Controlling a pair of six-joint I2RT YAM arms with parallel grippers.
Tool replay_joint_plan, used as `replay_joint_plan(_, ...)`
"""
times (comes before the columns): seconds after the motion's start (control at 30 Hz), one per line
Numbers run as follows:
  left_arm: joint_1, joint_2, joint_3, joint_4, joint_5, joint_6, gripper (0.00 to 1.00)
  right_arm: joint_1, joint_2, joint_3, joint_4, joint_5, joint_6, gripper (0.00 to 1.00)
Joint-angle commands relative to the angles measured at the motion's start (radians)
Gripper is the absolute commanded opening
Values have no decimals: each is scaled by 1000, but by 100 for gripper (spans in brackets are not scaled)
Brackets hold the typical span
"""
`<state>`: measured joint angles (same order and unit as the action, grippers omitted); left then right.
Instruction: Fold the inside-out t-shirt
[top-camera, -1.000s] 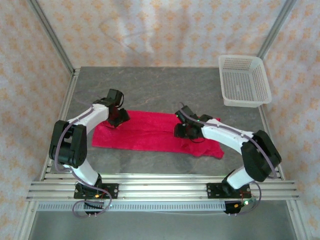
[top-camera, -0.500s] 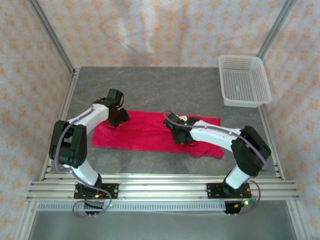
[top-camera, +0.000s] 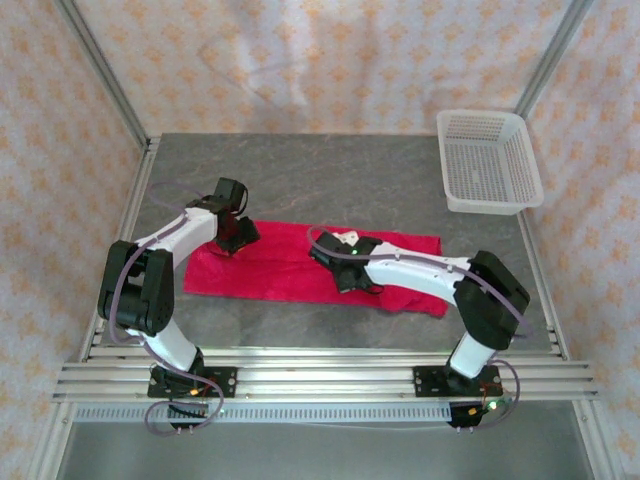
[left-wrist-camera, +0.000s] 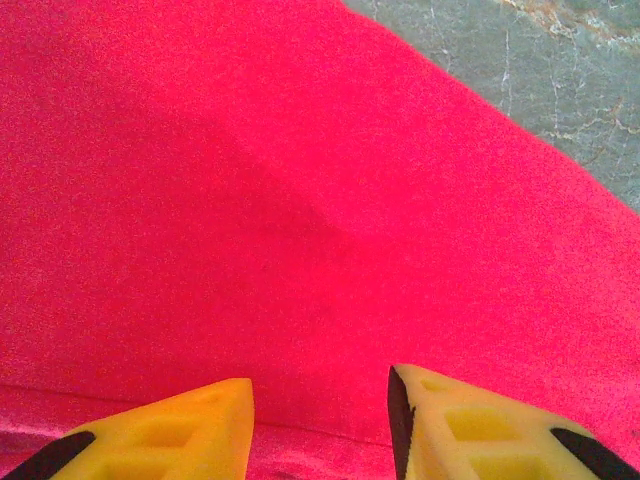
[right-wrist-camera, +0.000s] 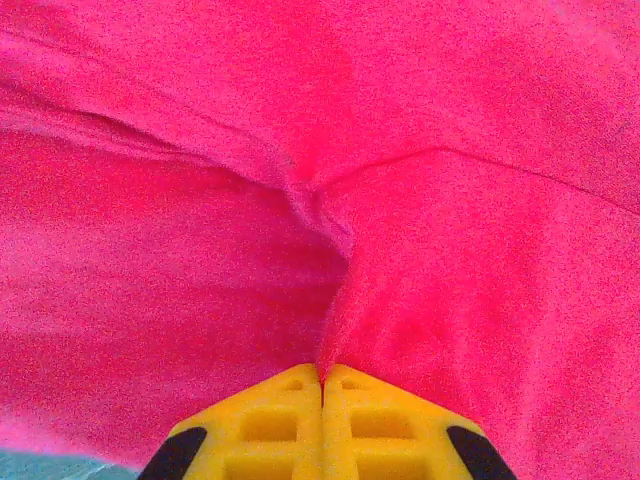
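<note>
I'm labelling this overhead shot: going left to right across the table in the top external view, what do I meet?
Left end effector → right end effector, both on the bright red cloth t-shirt → white plastic mesh basket.

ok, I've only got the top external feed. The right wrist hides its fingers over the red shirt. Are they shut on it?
Observer: Yes. In the right wrist view the right fingers are shut tip to tip, with a ridge of the bright red soft cloth t-shirt pinched between them.
Operator: And the left?
Observer: The left fingers stand apart. Smooth red cloth shows in the gap, and no fold is gripped.
Operator: Cloth bunched round the right pinch?
Observer: Two creases run out from above the pinch, one to the left and one to the right.
</note>
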<state>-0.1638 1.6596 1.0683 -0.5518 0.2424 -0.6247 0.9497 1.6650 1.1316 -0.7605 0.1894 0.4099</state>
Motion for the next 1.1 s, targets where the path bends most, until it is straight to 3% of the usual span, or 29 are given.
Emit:
replay_joint_plan(0.0, -2, 3, 4, -8, -33, 0, 42, 35, -8, 25, -69, 33, 14, 0)
replay_joint_plan(0.07, -2, 4, 3, -9, -32, 2, 41, 51, 10, 22, -67, 20, 24, 3)
replay_joint_plan(0.17, -3, 3, 2, -12, -32, 3, 41, 80, 43, 23, -60, -3, 33, 16)
replay_joint_plan(0.3, -2, 3, 6, -16, -35, 6, 41, 108, 43, 41, -66, -29, 45, 22)
replay_joint_plan(0.37, -2, 6, 8, -13, -34, 6, 41, 108, 6, 46, -75, -41, 51, 33)
replay_joint_plan(0.53, -3, 30, 27, -7, -14, 3, 41, 60, -151, 17, -60, -31, 90, 46)
replay_joint_plan(0.8, 1, 78, 79, 26, 50, -4, 41, -260, -242, -212, 280, -372, 203, 45)
replay_joint_plan(0.93, 57, 115, 67, 49, 63, -8, 41, -299, -192, -302, 427, -512, 245, 30)
replay_joint_plan(1.0, 105, 138, 45, 73, 87, -14, 40, -299, -167, -347, 446, -530, 258, 23)
replay_joint_plan(1.07, 151, 160, 29, 85, 89, -16, 40, -299, -164, -405, 452, -503, 264, 21)
